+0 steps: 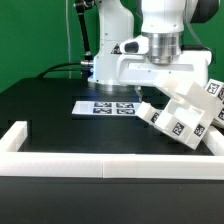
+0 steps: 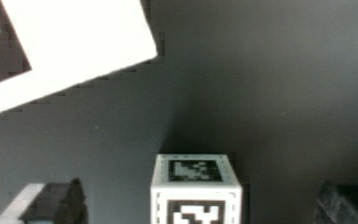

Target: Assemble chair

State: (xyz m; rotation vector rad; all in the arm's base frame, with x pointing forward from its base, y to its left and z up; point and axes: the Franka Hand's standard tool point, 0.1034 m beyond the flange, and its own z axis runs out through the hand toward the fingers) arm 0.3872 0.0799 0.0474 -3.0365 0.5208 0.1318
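The chair post [image 2: 197, 185], white and tagged, sits between the fingers [image 2: 43, 203] of the pincer [image 2: 199, 205], touching neither. The pincer is released, jaws wide, grasping nothing. A larger tagged chair piece [image 2: 60, 50] lies farther ahead of the pincer, on the black table [image 2: 247, 100].

All chair parts [image 1: 186, 112] smooth matt white plastic; tabletop [image 1: 50, 105] smooth matt black; arm [image 1: 150, 65] casing glossy white plastic; near rail [image 1: 110, 160] matt white.

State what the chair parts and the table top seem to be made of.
Chair parts: likely plastic, smooth and white, judging by their blocky moulded shapes and even faces. Table top: black and matte-looking; material unclear.
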